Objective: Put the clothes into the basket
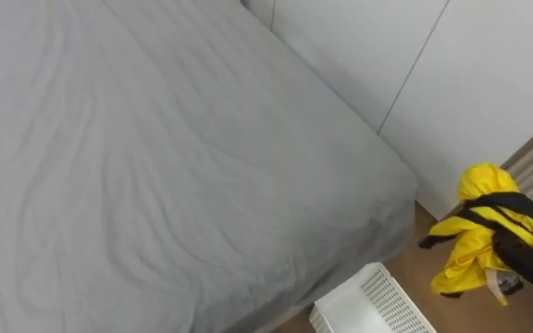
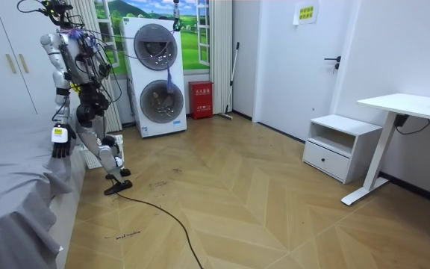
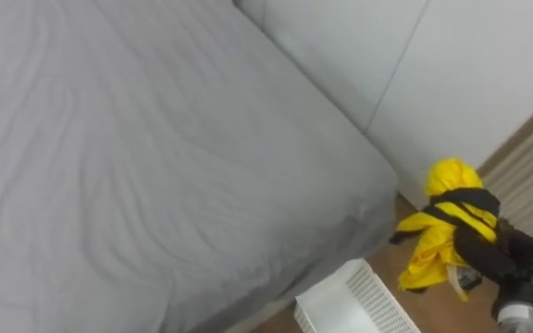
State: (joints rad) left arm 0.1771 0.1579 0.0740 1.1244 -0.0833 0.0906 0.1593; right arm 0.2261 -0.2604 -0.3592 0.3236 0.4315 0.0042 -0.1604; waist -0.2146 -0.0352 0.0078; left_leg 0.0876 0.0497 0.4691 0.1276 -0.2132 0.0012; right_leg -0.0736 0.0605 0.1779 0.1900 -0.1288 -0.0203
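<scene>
Herringbone wood floor (image 2: 260, 202); grey-sheeted bed (image 2: 13, 194) at 8 o'clock; stacked washing machines (image 2: 157, 78) at 11; white desk (image 2: 405, 108), drawer unit (image 2: 334, 146) at 3; white walls (image 2: 394, 45).

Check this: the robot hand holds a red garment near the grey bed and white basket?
No: the garment is yellow, not red; the left eye view shows the robot hand holding it near the grey bed and white basket.

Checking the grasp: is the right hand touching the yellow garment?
Touching: the left eye view shows the right hand curled round the yellow garment.
</scene>
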